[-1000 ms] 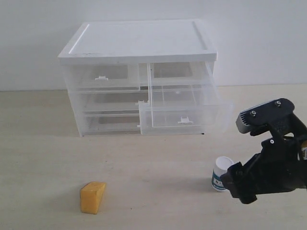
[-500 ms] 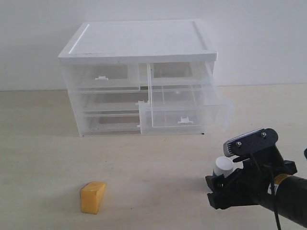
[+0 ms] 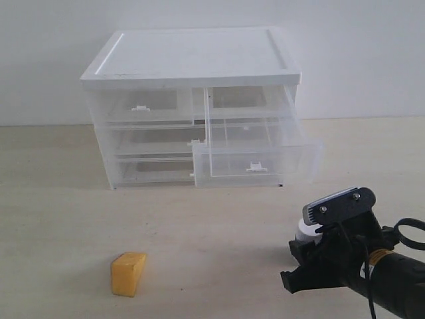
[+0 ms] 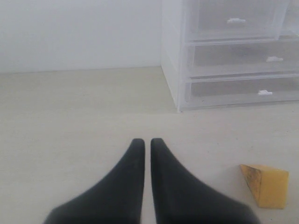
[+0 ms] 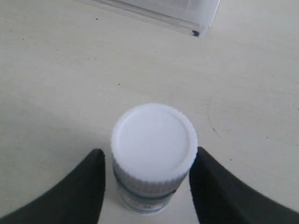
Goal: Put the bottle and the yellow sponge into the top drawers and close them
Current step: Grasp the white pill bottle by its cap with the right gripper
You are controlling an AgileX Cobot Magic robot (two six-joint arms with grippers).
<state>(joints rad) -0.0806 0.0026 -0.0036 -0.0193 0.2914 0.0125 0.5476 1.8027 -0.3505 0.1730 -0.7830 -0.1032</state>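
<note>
While my right pincer (image 5: 149, 154) straddles the small white plastic pill bottle (image 5: 154, 140), one black finger at each side of its round cap, I cannot tell whether the squeeze has bitten. The bottle stands upright on the pale table (image 3: 199, 226). Beyond that pincer, one clear plastic top drawer (image 3: 255, 159) stands pulled out and looks empty. The other top drawer (image 3: 143, 106) is shut. My left pincer (image 4: 147, 142) is closed on nothing, with the orange-yellow foam wedge sponge (image 4: 266, 184) lying on the table well off to the right of its raised tips. By my reckoning nothing is stowed yet: both things remain to be placed, one drawer to open, both to close.
</note>
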